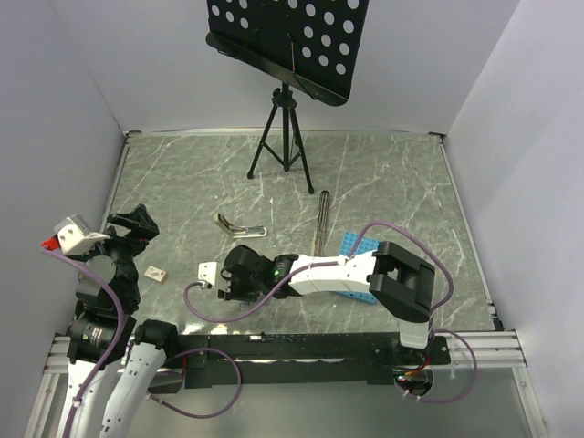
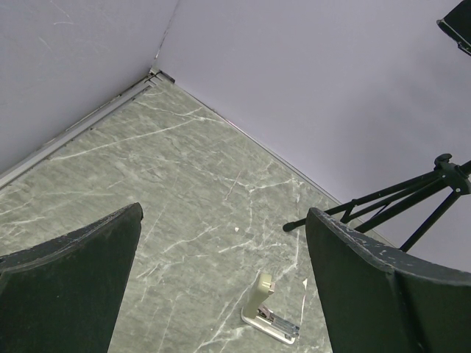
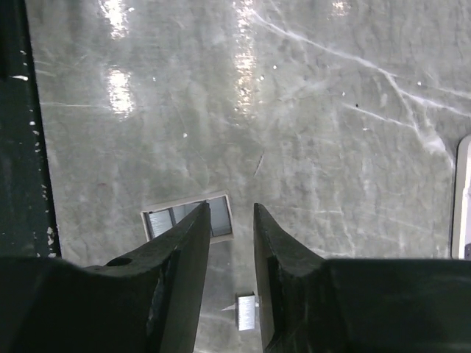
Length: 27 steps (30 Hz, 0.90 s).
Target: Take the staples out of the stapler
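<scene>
**Stapler (image 1: 239,225) splayed mid-table; right gripper (image 3: 230,209) barely parted over a loose staple strip (image 3: 245,310)**

Grey marble table (image 1: 401,182) fills the top view, w/ white walls round it. Black perforated music stand (image 1: 287,41) on a tripod stands at upper centre, feet on the far part of the table.

Right arm (image 1: 319,271) reaches from lower right to centre-left. It covers most of the blue tray (image 1: 358,245); only the tray's upper corner & a lower edge show. Left arm (image 1: 100,274) is folded at far left.

Long dark bar (image 1: 322,219) lies near-vertical in frame, centre, just above the tray. Stapler sits left of the bar & above the right wrist, apart from both, in a V shape. In the left wrist view it is at bottom, right of centre.

Small pale rectangular piece (image 1: 156,273) lies lower left, btw the two arms.

Left gripper (image 2: 224,213): fingers spread wide, nothing btw them.

Right gripper: points down, jaws only a narrow gap apart. The staple strip lies in that gap, low in frame. It sits by the right finger & clear of the left one, so it is not clenched.

More staples (image 3: 188,219) sit in a pale-rimmed rectangle at the left fingertip, partly hidden by it. In the top view the wrist hides only the strip.
</scene>
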### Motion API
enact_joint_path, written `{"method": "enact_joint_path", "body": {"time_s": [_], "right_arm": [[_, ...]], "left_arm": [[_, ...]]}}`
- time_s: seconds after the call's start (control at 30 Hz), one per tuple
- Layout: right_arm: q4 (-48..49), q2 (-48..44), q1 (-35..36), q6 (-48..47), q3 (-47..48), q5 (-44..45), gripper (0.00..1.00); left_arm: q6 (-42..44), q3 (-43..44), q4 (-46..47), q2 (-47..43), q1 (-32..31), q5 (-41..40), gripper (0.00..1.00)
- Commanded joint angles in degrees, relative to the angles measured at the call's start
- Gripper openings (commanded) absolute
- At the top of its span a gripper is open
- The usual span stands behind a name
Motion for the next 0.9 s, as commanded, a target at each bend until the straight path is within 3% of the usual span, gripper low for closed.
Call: {"method": "enact_joint_path", "body": {"time_s": [0.0,0.3,0.87], "right_arm": [[1.85,-0.35,-0.64,0.23,0.10,2.05,0.40],[1.41,1.93,-1.17,0.22,0.36,1.61,0.49],[0.27,3.34,-1.61,-0.04,0.97,0.47,0.50]], "left_arm": [[-0.36,-0.10,2.04,0.06,0.30,-0.52,0.97],[-0.27,-0.18,2.13,0.15,0.30,-0.34,0.97],[-0.18,-0.18,2.22,0.41,0.30,-0.34,0.97]]}}
